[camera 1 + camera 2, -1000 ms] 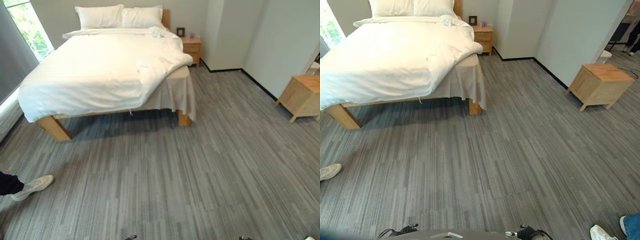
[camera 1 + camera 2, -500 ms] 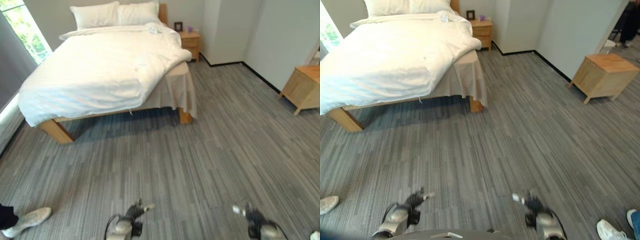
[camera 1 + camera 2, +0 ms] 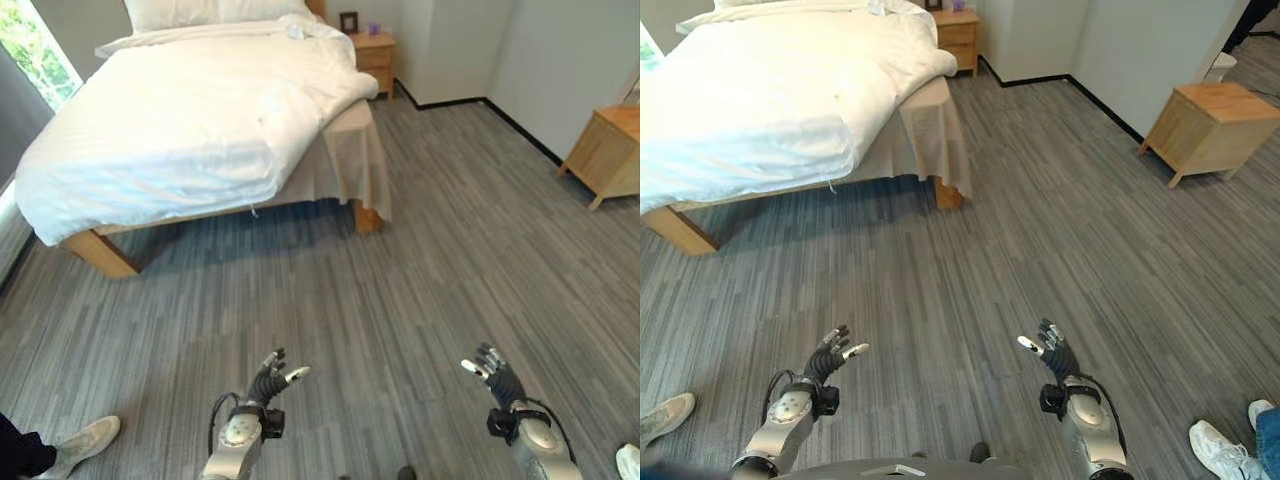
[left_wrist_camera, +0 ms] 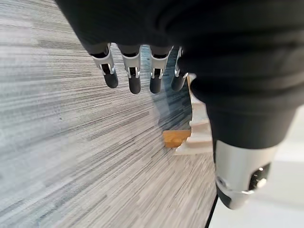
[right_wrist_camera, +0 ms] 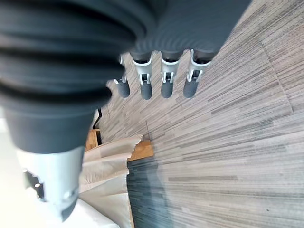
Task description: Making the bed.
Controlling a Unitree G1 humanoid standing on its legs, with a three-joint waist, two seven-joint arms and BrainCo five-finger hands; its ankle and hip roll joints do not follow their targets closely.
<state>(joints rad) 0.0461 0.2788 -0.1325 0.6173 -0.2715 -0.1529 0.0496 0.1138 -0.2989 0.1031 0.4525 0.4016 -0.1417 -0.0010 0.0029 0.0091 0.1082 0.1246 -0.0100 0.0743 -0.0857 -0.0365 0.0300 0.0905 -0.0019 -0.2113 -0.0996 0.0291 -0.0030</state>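
1. Across the grey striped carpet [image 3: 400, 290], well apart from both hands, stands the bed [image 3: 200, 120] on light wooden legs. A white duvet [image 3: 180, 110] lies over it.
2. The duvet hangs low over the side toward the window and the near edge, while at the near right corner it is bunched back, and a beige bed skirt [image 3: 355, 165] shows below it there.
3. White pillows [image 3: 215, 10] lie at the far end by the headboard.
4. The left hand [image 3: 827, 355] is raised low in front of the robot, above the carpet. Its fingers are straight and spread and its thumb is held out to the side; it grasps nothing.
5. The right hand [image 3: 1055, 353] is held up at about the same level, well apart from the left. Its fingers are likewise straight and relaxed and hold nothing.
6. In each wrist view the fingers [image 4: 134, 76] point out over bare carpet toward a wooden bed leg [image 5: 140, 151] and the skirt.
7. A nightstand [image 3: 375, 55] stands beside the bed's far right corner, and a wooden cabinet [image 3: 1200, 115] stands by the right wall.
8. A person's pale shoe [image 3: 85, 445] rests on the carpet at the robot's left, and another [image 3: 1215, 448] at its right.
9. No writing can be read anywhere.
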